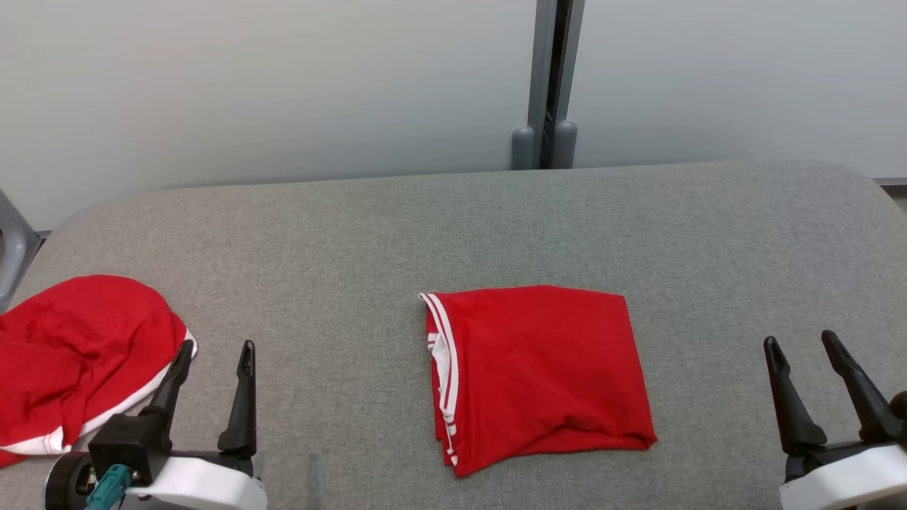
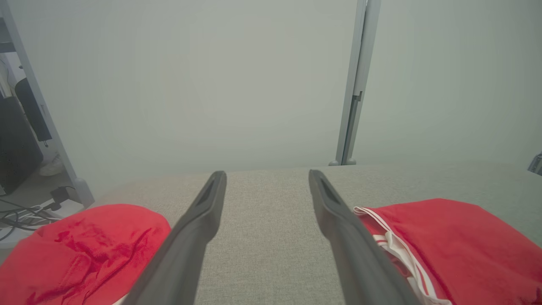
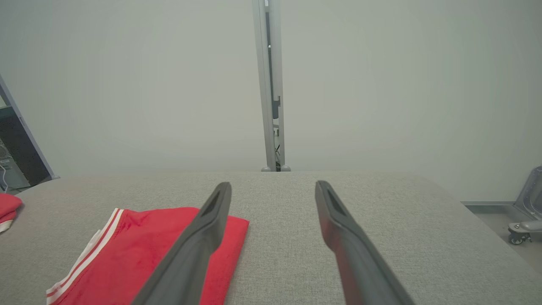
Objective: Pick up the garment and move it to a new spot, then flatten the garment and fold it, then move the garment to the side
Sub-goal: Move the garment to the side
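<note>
A crumpled red cloth (image 1: 78,354) lies far left, just beside the left tool (image 1: 217,348), which gapes wide and empty. The folded garment (image 1: 538,368) rests mid-worktop (image 1: 453,227). It looks light, soft and floppy, so pinch all layers at the near corners. The right tool (image 1: 801,341) is equally wide open and empty.
</note>
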Robot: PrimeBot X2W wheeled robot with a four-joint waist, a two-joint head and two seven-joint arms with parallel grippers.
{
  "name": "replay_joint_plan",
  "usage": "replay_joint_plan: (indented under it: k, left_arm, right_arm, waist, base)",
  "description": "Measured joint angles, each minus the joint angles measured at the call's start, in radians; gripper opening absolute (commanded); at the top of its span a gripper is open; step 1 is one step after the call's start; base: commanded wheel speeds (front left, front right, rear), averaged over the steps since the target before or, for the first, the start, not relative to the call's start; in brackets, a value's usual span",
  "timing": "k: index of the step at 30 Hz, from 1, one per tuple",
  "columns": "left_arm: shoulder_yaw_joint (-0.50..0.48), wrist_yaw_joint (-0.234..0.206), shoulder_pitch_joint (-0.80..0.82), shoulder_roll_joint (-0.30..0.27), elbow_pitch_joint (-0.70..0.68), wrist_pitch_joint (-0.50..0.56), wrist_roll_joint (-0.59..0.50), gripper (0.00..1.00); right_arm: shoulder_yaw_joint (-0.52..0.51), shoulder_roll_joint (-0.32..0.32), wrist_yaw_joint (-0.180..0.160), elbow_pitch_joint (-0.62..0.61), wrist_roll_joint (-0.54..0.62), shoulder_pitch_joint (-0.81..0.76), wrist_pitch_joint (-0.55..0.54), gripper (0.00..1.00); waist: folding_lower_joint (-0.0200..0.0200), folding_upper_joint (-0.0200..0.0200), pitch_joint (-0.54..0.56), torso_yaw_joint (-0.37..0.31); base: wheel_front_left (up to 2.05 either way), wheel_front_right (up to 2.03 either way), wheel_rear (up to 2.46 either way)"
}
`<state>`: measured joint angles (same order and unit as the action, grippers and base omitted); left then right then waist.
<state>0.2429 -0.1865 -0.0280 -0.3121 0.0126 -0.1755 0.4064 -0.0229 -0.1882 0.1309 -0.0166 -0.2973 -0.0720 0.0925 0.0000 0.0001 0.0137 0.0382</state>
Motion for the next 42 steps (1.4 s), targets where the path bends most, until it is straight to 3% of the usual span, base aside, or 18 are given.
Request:
replay_joint_plan:
  k: [10,29,30,31,32,36,42]
  left_arm:
    - [0.009,-0.008,0.006,-0.002,-0.02,0.008,0.0,1.0]
    - [0.029,0.009,0.093,0.025,-0.011,-0.037,0.002,1.0]
    - [0.029,0.01,0.096,0.026,-0.008,-0.038,0.002,1.0]
    - [0.028,0.011,0.099,0.026,-0.005,-0.041,0.004,1.0]
    - [0.027,0.011,0.101,0.026,-0.002,-0.043,0.007,1.0]
    - [0.024,0.014,0.107,0.029,0.008,-0.05,0.009,1.0]
    - [0.013,0.02,0.118,0.023,0.011,-0.06,0.016,1.0]
  right_arm:
    - [0.021,-0.015,0.0,0.084,-0.022,0.016,-0.012,1.0]
    - [0.198,-0.032,0.0,0.593,-0.179,0.269,-0.043,0.99]
    - [0.206,-0.033,0.0,0.618,-0.192,0.282,-0.053,0.54]
    - [0.216,-0.034,0.0,0.638,-0.202,0.295,-0.059,0.33]
    - [0.224,-0.036,0.0,0.652,-0.215,0.31,-0.066,0.0]
    - [0.265,-0.051,0.0,0.68,-0.251,0.344,-0.075,0.0]
    - [0.352,-0.086,0.002,0.665,-0.264,0.374,-0.065,0.0]
  waist:
    - [0.0,0.0,-0.001,0.028]
    - [0.0,0.0,-0.119,0.214]
    - [0.0,0.0,-0.126,0.222]
    - [0.0,0.0,-0.132,0.229]
    - [0.0,0.0,-0.138,0.235]
    - [0.0,0.0,-0.154,0.237]
    - [0.0,0.0,-0.163,0.185]
  base:
    - [0.0,0.0,0.0]
    - [0.0,0.0,0.0]
    - [0.0,0.0,0.0]
    - [0.0,0.0,0.0]
    - [0.0,0.0,0.0]
    - [0.0,0.0,0.0]
    - [0.0,0.0,0.0]
